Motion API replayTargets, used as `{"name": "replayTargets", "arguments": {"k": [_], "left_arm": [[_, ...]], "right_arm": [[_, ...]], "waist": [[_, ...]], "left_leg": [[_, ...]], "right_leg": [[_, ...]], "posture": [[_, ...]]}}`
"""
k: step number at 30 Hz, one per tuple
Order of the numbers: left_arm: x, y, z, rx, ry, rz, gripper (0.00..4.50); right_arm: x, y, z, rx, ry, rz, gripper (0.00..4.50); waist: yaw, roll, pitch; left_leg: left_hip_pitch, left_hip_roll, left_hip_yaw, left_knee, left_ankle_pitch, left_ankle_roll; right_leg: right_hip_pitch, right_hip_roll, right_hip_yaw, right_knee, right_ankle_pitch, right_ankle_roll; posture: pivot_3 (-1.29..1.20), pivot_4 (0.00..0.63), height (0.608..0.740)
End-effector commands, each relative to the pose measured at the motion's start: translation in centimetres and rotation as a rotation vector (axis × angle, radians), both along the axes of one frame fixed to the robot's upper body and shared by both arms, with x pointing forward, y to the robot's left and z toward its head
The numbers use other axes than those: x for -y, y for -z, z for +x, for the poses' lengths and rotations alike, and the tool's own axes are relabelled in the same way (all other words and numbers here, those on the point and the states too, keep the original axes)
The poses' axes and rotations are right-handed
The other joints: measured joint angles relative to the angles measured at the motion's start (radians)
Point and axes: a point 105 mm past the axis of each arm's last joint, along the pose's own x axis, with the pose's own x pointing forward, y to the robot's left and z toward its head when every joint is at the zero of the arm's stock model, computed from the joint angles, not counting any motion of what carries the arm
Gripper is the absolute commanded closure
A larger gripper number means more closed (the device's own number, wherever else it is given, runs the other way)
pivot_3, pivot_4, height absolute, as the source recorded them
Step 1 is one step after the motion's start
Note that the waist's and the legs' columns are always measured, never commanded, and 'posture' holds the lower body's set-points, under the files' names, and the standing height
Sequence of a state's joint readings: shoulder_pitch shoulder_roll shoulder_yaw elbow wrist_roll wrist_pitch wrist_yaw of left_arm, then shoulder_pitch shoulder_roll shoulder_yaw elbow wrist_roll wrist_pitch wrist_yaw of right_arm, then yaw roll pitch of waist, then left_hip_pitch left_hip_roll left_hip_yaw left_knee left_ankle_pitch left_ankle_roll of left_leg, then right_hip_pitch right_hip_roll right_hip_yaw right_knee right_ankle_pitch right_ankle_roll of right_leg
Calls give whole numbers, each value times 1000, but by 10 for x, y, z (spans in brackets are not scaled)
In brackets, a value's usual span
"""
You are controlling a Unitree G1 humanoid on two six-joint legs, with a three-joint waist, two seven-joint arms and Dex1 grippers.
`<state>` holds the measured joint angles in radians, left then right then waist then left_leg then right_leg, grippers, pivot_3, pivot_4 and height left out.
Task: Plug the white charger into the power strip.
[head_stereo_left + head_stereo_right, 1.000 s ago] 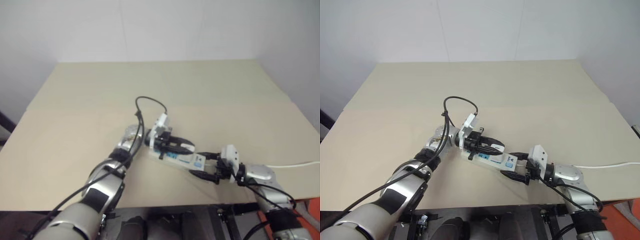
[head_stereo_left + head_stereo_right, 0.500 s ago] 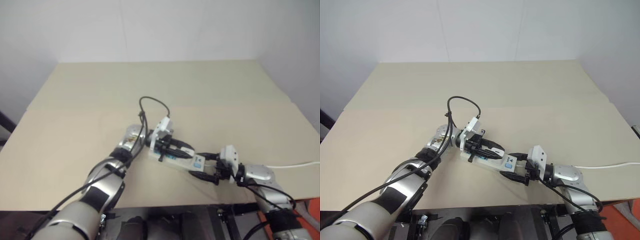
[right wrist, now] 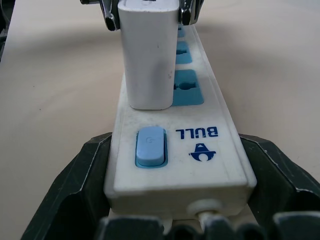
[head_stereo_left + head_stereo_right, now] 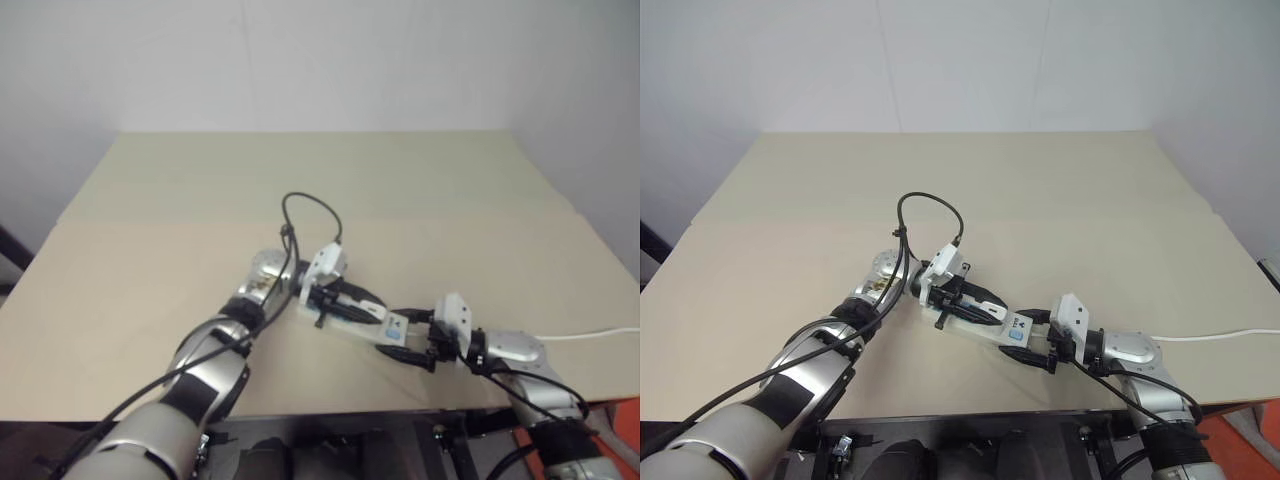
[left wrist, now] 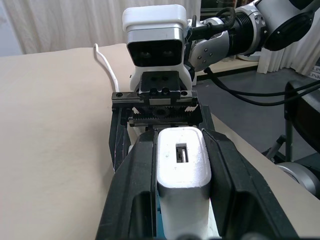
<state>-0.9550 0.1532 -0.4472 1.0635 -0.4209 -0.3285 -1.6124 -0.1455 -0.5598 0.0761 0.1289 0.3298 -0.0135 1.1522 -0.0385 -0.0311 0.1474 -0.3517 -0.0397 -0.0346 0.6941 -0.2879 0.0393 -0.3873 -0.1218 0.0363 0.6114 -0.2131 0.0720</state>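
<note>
White charger (image 3: 147, 55): sits upright on the face of the power strip (image 3: 180, 145), on the socket just past the blue switch (image 3: 150, 146), base touching or almost touching the strip face. Cannot tell whether the prongs are fully seated. Its long axis stands up off the strip; the port end (image 5: 183, 153) faces the left wrist.

Handling, judged: small rigid plastic block, light, smooth rounded sides, so likely slippery under a side pinch. Best hold is across the two flat broad faces, low enough to push straight down without tipping it.

Left claw (image 5: 183, 200): pressed together on the charger, one black finger on each side of it.

Power strip: long stiff white bar lying flat on the table (image 4: 1090, 230), in the head view running from about 10 o'clock to 4 o'clock, switch end toward 4 o'clock. White cord (image 4: 1225, 334) leaves that end and trails off toward 3 o'clock. Looks light enough to slide when pushed, so it needs bracing.

Right claw (image 3: 175, 220): spread wide around the switch end of the strip, fingers flanking both long sides; looks like a steadying hold.

Table: plain beige top.
</note>
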Motion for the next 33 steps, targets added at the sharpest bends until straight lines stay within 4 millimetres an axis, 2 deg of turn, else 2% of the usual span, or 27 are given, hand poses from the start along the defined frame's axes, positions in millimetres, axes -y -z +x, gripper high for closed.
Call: {"name": "replayTargets", "arguments": {"k": [1, 5, 7, 11, 16, 24, 28, 30, 31, 33], "left_arm": [[-27, 44, -4, -107, -55, 177, 3473], [-28, 44, -4, -104, -61, 170, 3473], [-28, 43, -3, -101, -64, 157, 2748], [-27, 41, -2, -98, -70, 148, 1659], [-27, 39, -1, -85, -73, 141, 90], [-30, 22, 9, -20, -86, 125, 37], [-38, -6, 21, 23, -128, 36, 37], [-47, -21, 26, 56, -155, -9, 0], [-54, -27, 29, 62, -177, -24, 0], [-68, -35, 33, 62, -215, -41, 0]], "right_arm": [[-6, 10, -9, -52, -51, -8, 1076], [-6, 10, -9, -52, -52, -10, 1076], [-6, 10, -9, -53, -51, -10, 1076], [-6, 11, -10, -54, -51, -10, 1076], [-7, 12, -10, -55, -51, -10, 1076], [-7, 11, -10, -56, -59, -4, 1076], [-5, 11, -6, -44, -28, -5, 1076], [-4, 10, -5, -37, -25, -2, 348], [-3, 8, -5, -31, -21, 11, 126], [0, 4, -5, -14, -16, 25, 36]], "waist": [[0, 0, -3], [1, 0, -4], [-1, 1, -5], [1, 2, -6], [1, 2, -6], [0, 2, -6], [-3, 2, -5], [-4, 1, -3], [-2, 1, -2], [-2, 0, -1]], "left_leg": [[0, 0, 0, 0, 0, 0], [0, 1, 0, 0, 0, 0], [0, 1, 0, 0, 0, 0], [0, 3, 1, 0, -1, 0], [0, 4, 1, 0, -2, 0], [0, 4, 1, 0, -2, 0], [-1, 4, 1, 0, -2, 0], [-2, 5, 1, 0, -2, 0], [-3, 5, 1, -1, -2, 0], [-6, 5, 1, -1, -2, 0]], "right_leg": [[0, 0, 0, 0, 0, 0], [0, 2, 0, 0, 0, -1], [0, 2, 0, 0, 0, -1], [-1, 6, 1, -1, 1, -2], [-1, 7, 2, -2, 1, -2], [-1, 7, 2, -2, 1, -2], [-3, 8, 2, -2, 1, -2], [-4, 8, 2, -2, 1, -2], [-6, 9, 2, -1, 1, -2], [-10, 8, 2, -1, 2, -3]], "posture": [[0, 150, 740], [0, 150, 740], [0, 150, 740], [0, 150, 740], [0, 150, 740], [0, 150, 740], [0, 150, 740], [0, 150, 740], [0, 150, 740], [0, 150, 740]]}}
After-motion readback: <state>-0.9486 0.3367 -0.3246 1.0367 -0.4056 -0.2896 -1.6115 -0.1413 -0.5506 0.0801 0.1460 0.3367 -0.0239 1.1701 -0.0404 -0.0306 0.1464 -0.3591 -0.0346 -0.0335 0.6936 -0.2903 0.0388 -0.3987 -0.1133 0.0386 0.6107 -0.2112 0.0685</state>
